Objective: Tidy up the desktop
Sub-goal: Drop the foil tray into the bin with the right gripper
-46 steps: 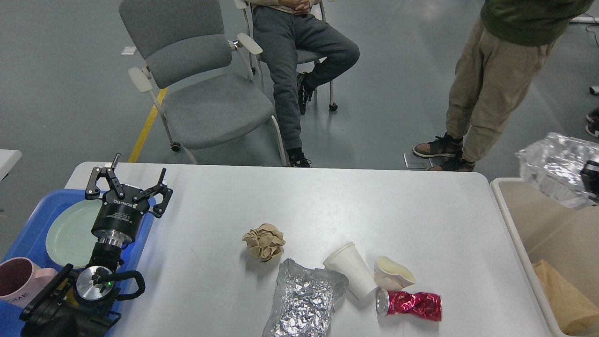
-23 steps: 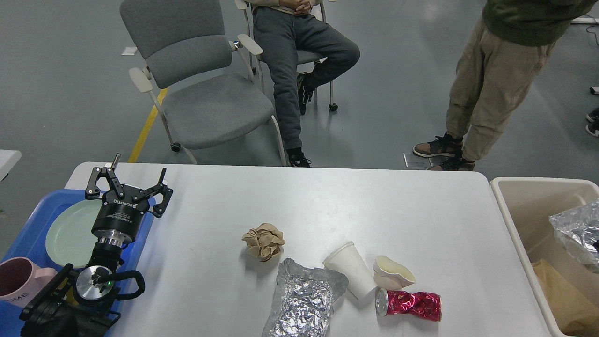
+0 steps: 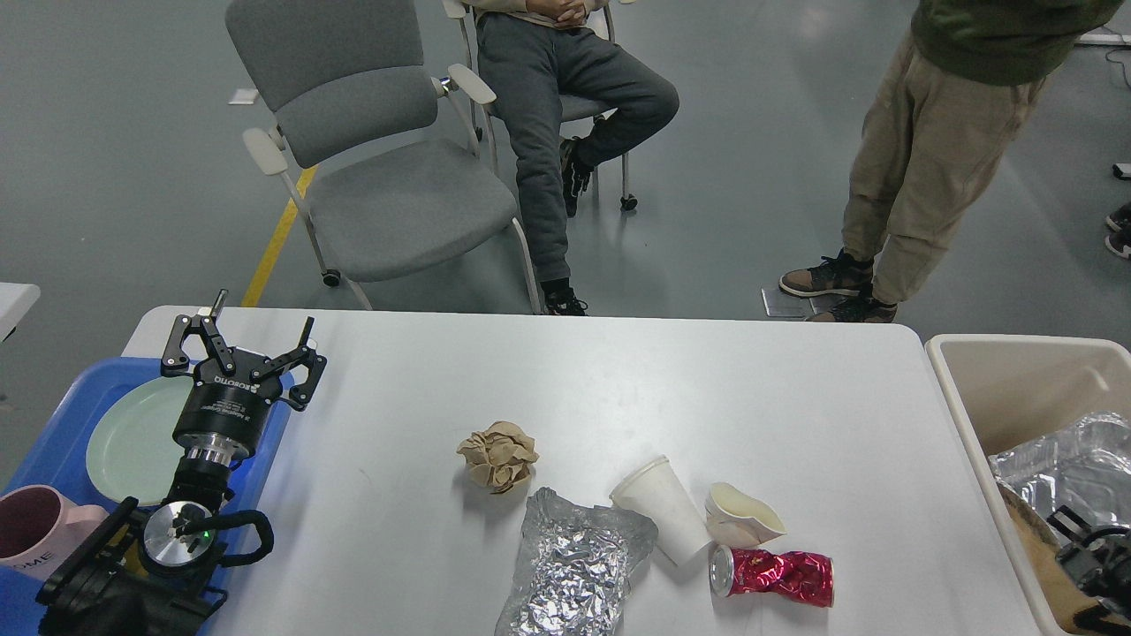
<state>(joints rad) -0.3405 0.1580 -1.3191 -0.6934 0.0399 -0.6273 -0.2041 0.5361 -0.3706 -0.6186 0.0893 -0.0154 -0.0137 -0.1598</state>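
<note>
Worktop [image 3: 548, 389]: foil tray [image 3: 1069, 464] now dropped into bin [image 3: 1007, 371], just above right pincer [image 3: 1091, 552], grip unclear. Left pincer [image 3: 243, 349] wide open, empty. Five scraps left between them: cups, can, foil, paper.

I'm in a lab/test room: bare grey floor [image 3: 132, 177] w/ yellow tape line [image 3: 276, 238], grey office chair [image 3: 380, 150], ppl watching nearby, white desktop [image 3: 565, 389] staged w/ trash.
</note>
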